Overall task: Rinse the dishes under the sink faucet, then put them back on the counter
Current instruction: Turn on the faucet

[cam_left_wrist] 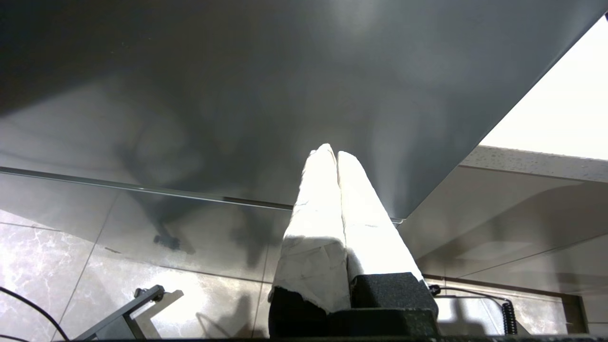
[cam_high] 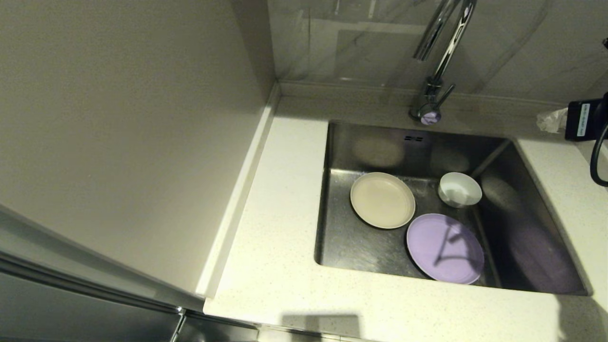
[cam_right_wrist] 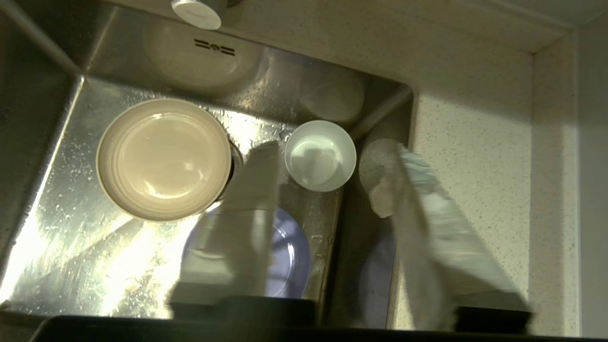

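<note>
above the sink (cam_high: 332, 237), right gripper (cam_right_wrist: 332, 190) jaws open.
rinsing not begun; next, grip the white bowl (cam_right_wrist: 320, 155) at 12 o'clock; left gripper (cam_left_wrist: 336, 159) jaws closed.

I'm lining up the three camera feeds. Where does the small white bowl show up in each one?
Head view: the white bowl sits on the sink floor near the back right, right of the cream plate.
Left wrist view: not in it.
Right wrist view: the bowl is near the middle, between the right gripper's open fingers.
Shared landmark: the overflow slots.
</note>
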You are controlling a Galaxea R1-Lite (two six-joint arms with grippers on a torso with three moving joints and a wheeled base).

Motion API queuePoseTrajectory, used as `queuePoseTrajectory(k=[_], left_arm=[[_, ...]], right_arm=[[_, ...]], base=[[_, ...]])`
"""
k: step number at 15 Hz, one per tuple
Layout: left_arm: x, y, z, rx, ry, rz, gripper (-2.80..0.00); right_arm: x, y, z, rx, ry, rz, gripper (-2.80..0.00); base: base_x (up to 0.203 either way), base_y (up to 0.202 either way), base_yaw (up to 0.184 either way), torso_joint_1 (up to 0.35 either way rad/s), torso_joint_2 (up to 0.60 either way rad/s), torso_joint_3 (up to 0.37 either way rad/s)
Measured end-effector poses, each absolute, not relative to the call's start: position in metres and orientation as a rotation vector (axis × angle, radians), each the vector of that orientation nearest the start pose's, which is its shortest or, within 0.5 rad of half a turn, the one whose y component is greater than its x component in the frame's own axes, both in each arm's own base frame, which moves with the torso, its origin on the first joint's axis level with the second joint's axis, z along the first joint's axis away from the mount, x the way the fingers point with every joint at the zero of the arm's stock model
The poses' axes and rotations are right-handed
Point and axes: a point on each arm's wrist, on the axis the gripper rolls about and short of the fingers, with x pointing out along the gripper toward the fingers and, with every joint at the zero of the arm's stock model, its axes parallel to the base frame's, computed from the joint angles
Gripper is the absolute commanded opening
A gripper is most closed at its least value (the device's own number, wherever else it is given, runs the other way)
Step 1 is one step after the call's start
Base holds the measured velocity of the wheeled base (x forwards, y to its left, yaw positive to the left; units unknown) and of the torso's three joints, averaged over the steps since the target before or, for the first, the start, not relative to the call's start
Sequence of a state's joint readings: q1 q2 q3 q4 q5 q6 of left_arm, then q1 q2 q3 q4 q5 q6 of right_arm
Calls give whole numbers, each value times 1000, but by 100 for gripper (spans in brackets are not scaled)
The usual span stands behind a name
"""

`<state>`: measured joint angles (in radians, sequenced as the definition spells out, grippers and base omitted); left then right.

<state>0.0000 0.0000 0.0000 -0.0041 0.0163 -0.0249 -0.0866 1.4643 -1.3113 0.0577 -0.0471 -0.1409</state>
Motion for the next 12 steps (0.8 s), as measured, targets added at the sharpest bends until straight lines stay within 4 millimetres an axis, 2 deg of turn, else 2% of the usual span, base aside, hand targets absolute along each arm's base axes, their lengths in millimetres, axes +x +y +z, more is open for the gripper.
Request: queuePoseTrajectory(k=[3, 6, 12], left_arm=[[-23, 0, 76, -25, -4, 16, -280], [-23, 0, 76, -26, -4, 16, -280], [-23, 0, 76, -26, -5, 16, -280]], right_arm=[[251, -23, 327, -64, 204, -86, -280], [261, -27, 336, 10, 161, -51, -280], [307, -50, 323, -6, 155, -50, -280]], base=[[0, 0, 0, 0, 0, 0], [0, 0, 0, 0, 0, 0], [0, 0, 0, 0, 0, 0]])
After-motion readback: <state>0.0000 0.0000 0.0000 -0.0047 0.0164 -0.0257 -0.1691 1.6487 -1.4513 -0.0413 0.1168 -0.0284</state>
